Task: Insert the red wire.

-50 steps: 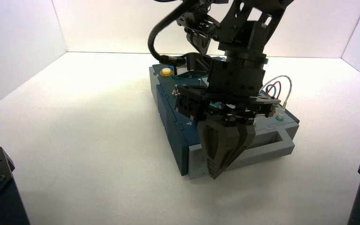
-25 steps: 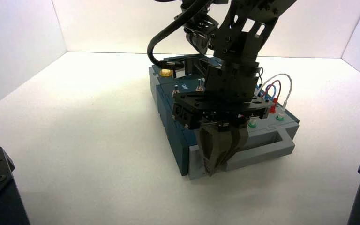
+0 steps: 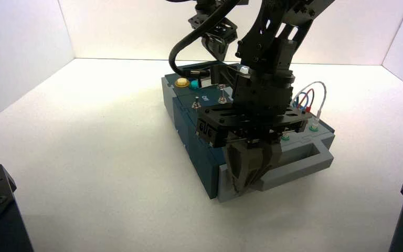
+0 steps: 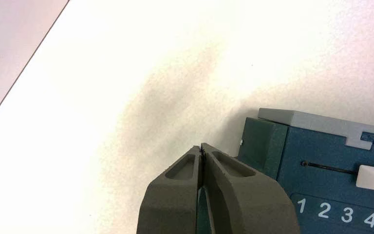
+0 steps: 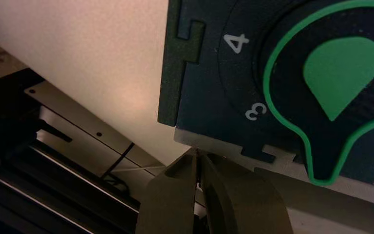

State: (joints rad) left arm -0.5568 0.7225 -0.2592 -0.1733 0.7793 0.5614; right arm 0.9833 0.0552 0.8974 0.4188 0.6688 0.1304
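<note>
The red wire (image 3: 311, 97) loops up at the far right of the teal box (image 3: 189, 131), between a blue and a white wire, its red plug standing in the box top. My right gripper (image 3: 244, 188) points down at the box's near grey edge (image 3: 294, 170), shut and empty. In the right wrist view, the right gripper (image 5: 197, 152) has its tips touching that grey edge (image 5: 224, 146) below a green knob (image 5: 341, 73). My left gripper (image 3: 219, 55) hangs shut above the box's far end. In the left wrist view, the left gripper (image 4: 201, 146) sits beside a box corner (image 4: 260, 146) with nothing in it.
A yellow button (image 3: 182, 82) and two toggle switches (image 3: 195, 103) sit on the box's left part. Green-ringed sockets (image 3: 313, 127) are near the wires. A slider (image 4: 372, 178) with numbers runs along the box top. White walls close the left, back and right.
The box has shifted and turned slightly on the table. My right gripper has drawn back and down against the grey edge, and my left gripper has moved a little to the left.
</note>
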